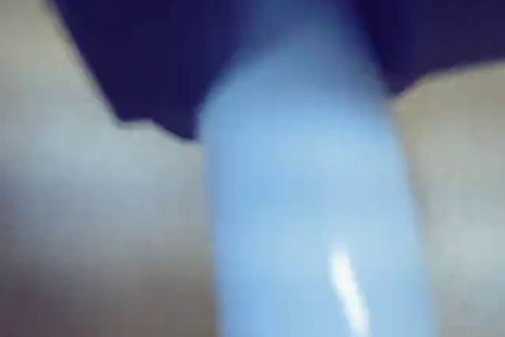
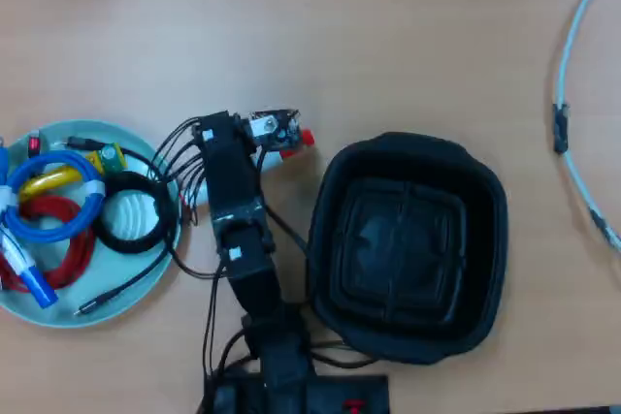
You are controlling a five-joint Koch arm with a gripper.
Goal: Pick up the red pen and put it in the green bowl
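In the overhead view the red pen (image 2: 305,138) lies just left of the black tray. Its red end pokes out to the right and a bit of white barrel shows below the gripper head. My gripper (image 2: 277,133) sits right over the pen, and its jaws are hidden by the head. In the wrist view a pale, blurred barrel (image 1: 316,219) fills the middle, very close, with dark blurred shapes on both sides at the top. The green bowl (image 2: 146,283) stands at the left edge of the table, apart from the gripper.
The bowl holds coiled red, blue and black cables, a straight yellow tube and a blue-capped marker (image 2: 29,278). A black square tray (image 2: 330,239) stands right of the arm. A pale cable (image 2: 572,75) curves along the right edge. The arm's base (image 2: 291,385) is at the bottom.
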